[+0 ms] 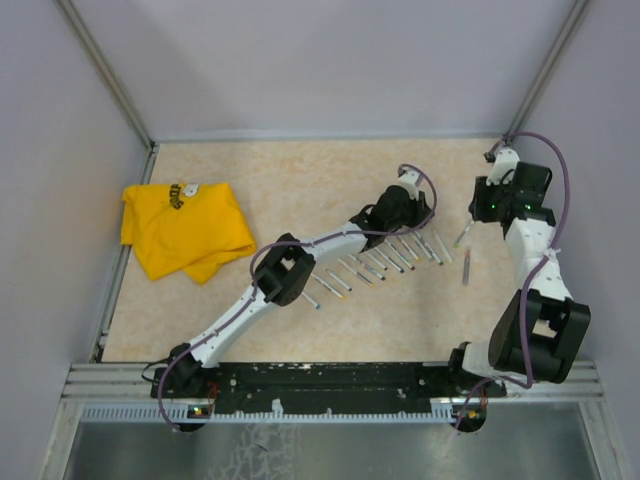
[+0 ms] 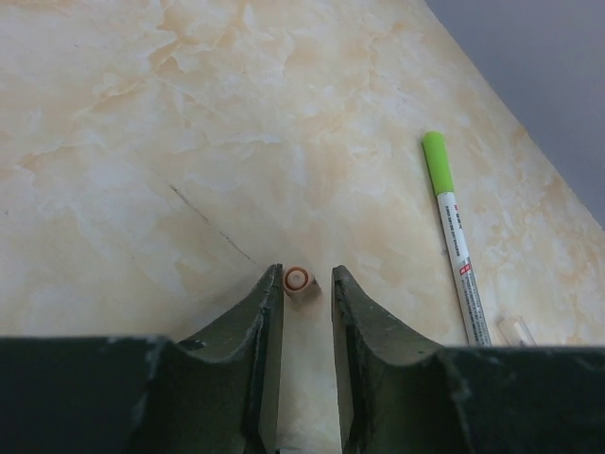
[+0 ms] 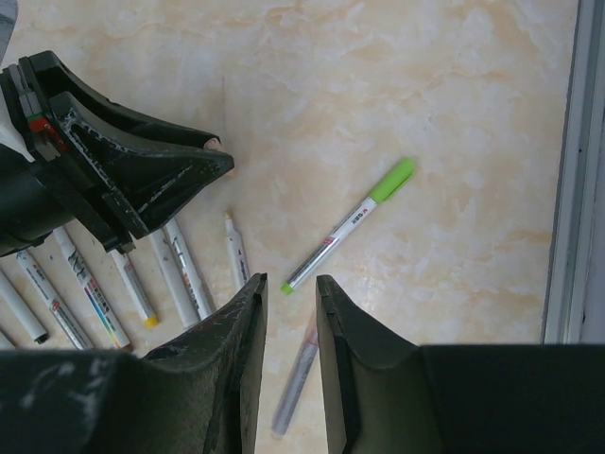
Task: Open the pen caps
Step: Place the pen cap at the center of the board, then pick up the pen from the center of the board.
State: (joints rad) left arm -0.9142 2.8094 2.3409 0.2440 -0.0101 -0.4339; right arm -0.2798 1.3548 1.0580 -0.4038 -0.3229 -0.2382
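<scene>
Small orange cap standing by the spread left fingers

The orange cap (image 2: 299, 280) stands on end on the table (image 2: 189, 142) with its round mouth facing up. It sits right between the tips of the left fingers (image 2: 272, 288), which are spread apart and hold nothing. Near it lies a green pen (image 2: 456, 241), and its green cap (image 2: 437, 161) is on and points away. The right fingers (image 3: 257, 293) are spread and empty too, with the pen's other end showing between their tips.

Crumpled yellow cloth (image 1: 186, 232) on marbled table (image 1: 300, 180), left.
</scene>
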